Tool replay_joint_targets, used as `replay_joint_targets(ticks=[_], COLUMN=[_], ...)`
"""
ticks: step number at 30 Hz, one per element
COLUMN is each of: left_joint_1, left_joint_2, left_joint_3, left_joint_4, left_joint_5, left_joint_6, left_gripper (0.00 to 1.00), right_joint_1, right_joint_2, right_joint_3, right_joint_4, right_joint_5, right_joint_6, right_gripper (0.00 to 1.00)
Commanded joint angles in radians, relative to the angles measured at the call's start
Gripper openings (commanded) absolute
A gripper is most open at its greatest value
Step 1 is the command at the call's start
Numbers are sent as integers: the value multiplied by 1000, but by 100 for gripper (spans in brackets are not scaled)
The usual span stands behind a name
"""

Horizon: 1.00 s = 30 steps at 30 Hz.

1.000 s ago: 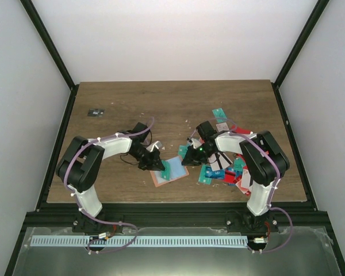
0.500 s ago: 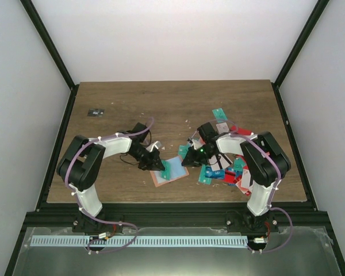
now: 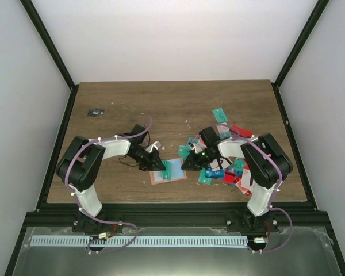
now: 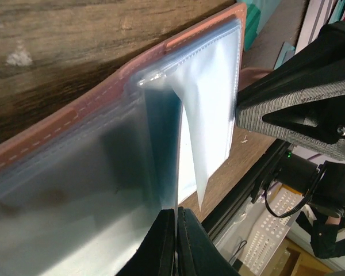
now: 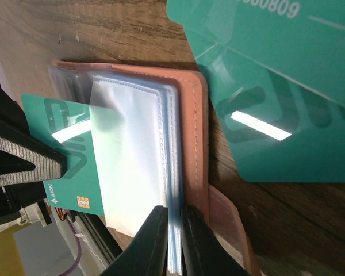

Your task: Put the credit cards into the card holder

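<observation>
even soft light from above, white glare on the teal card, close-up edges perhaps blurred

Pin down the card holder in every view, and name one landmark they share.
Top external: card holder lies open, just below the picture's centre.
Left wrist: card holder fills the lower left and the middle.
Right wrist: card holder at centre, running top to bottom.
Shared landmark: its salmon stitched edge.
</observation>
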Motion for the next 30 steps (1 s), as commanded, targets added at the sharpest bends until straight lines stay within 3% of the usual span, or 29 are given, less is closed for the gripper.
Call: replay_joint_targets(ticks=[1, 13, 30], left_joint_1=[4, 7, 46], left_joint_2=[8, 30, 49], left_joint_3=[7, 11, -78], left_joint_4=[39, 5, 164], left_joint_5=[0, -24, 67], left_joint_6=[-16, -18, -184], left_gripper=[4, 4, 4], right_joint_1=[10, 10, 12], right_joint_2=[5, 4, -2], right_joint_3=[-40, -39, -58], right_joint_4=[-66, -73, -60], right_joint_5=[44, 64, 65], right_joint_6=[10, 18, 32], right_gripper=[10, 10, 10])
